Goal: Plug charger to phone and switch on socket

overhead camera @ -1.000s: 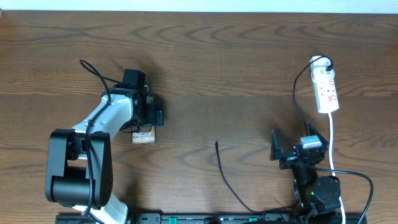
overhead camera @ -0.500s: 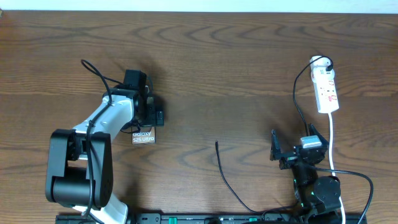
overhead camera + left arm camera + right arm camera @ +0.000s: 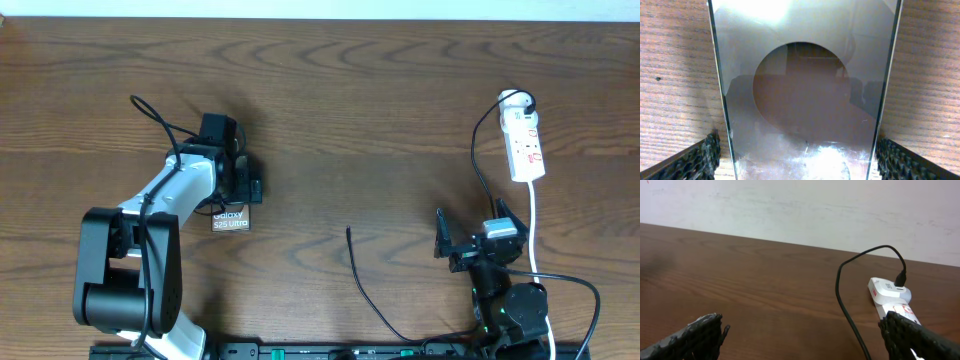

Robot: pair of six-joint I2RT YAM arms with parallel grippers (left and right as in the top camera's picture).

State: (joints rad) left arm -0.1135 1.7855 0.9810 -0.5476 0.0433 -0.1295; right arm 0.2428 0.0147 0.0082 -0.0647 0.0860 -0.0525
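at the left, our left tool (image 3: 238, 185) is down over the phone (image 3: 230, 220) with its fingers (image 3: 705, 157) straddling the slab's long edges. we judge this is to steady it on the table (image 3: 380, 120) for plugging, though we cannot tell whether the pads are pressing it. mid-table the charger (image 3: 360, 280) lies loose, its plug tip well apart from the phone. further right our right tool (image 3: 474, 235) hangs wide open and empty, probably ready to fetch that tip, and the socket (image 3: 524, 145) lies beyond it near the right edge.
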